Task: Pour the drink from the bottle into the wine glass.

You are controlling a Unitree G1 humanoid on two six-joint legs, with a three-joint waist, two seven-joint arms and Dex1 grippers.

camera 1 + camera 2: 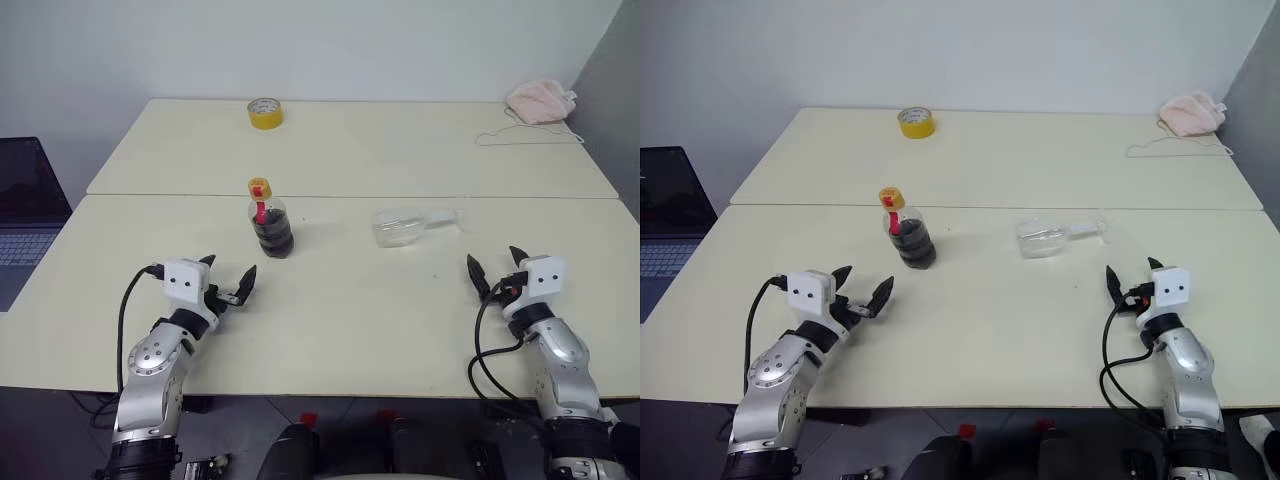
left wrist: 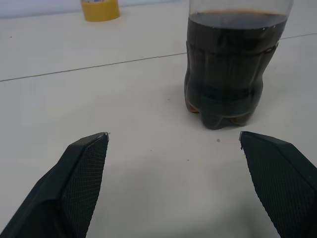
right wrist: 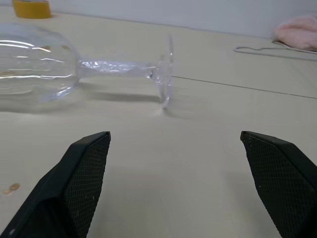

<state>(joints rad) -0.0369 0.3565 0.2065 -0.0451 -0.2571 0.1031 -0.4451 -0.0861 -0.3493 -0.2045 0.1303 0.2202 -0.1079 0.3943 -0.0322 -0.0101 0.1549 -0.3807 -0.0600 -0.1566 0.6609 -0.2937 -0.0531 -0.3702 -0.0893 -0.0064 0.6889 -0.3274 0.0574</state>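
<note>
Jaws of both the left gripper (image 1: 229,279) and right gripper (image 1: 493,264) stand released and empty, the capped bottle (image 1: 269,225) upright just ahead of the left, the wine glass (image 1: 404,225) lying sideways ahead of the right, liable to roll if nudged.

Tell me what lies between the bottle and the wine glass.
Only bare table, seen in the left eye view, separates bottle from wine glass.
</note>
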